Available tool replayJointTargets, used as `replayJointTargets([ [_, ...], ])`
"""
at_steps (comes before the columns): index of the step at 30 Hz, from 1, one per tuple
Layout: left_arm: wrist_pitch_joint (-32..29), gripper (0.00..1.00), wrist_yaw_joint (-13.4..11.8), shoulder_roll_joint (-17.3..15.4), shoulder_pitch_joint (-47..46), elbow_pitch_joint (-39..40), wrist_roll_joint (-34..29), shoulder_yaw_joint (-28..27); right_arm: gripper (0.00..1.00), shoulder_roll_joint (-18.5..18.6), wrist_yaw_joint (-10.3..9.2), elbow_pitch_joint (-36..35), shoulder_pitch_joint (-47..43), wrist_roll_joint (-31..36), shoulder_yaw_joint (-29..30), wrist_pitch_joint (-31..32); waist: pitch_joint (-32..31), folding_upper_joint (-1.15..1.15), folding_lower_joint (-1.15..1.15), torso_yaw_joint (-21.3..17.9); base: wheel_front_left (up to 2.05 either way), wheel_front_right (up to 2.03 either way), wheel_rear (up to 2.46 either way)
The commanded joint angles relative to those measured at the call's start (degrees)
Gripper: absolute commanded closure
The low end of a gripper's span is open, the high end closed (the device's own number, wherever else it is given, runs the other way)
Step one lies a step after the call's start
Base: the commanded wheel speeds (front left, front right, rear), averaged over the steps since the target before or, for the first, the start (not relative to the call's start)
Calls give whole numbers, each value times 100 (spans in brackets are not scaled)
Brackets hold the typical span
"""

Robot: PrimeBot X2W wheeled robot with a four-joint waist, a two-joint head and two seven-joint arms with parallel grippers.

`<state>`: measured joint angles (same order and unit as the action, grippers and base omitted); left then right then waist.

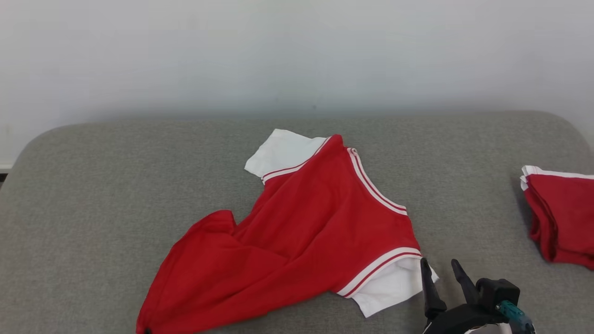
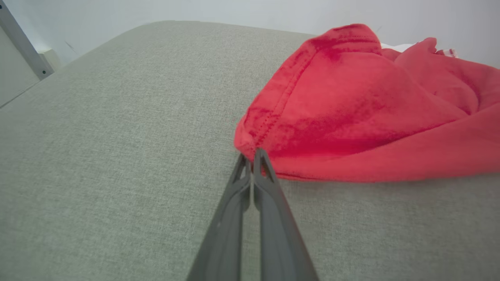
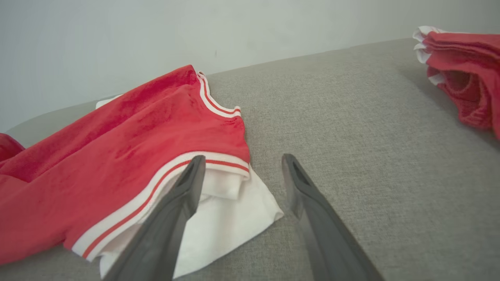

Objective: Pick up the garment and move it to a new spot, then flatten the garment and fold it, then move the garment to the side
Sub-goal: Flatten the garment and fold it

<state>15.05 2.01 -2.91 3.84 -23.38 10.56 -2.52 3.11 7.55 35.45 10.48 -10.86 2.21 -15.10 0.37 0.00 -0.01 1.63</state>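
Observation:
The garment [image 1: 306, 218] is a red shirt with white sleeves and red-and-white striped trim, lying crumpled in the middle of the grey padded surface [image 1: 93, 185]. Its lower hem corner stretches toward the bottom left of the head view. In the left wrist view my left gripper [image 2: 253, 156] is shut, its tips pinching that red hem corner [image 2: 258, 132]. My right gripper [image 1: 443, 273] stands open at the lower right, just beside the near white sleeve [image 1: 390, 287]. In the right wrist view the right gripper [image 3: 243, 160] has its left finger over the white sleeve [image 3: 234, 222] and its right finger over bare fabric surface.
A second red garment [image 1: 561, 213] lies folded at the right edge of the surface, also seen as a folded pile [image 3: 461, 58] from the right wrist. A pale wall runs behind the rounded back edge. Bare grey surface lies left of and behind the shirt.

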Motion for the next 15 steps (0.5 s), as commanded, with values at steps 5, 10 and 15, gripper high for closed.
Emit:
replayJointTargets([
  [5,18,0,-99,2,54,32,64,-6,0,-15,-14,-388,-168,224,141,-4,-35,0,1,-214,0,0,0],
  [10,18,0,-267,-2,88,279,-231,-69,0,-26,-14,-851,-305,399,202,-3,-73,0,1,-312,0,0,0],
  [15,18,0,-349,2,190,498,-464,-106,0,-29,-14,-1173,-406,384,151,-3,-125,0,1,-377,0,0,0],
])
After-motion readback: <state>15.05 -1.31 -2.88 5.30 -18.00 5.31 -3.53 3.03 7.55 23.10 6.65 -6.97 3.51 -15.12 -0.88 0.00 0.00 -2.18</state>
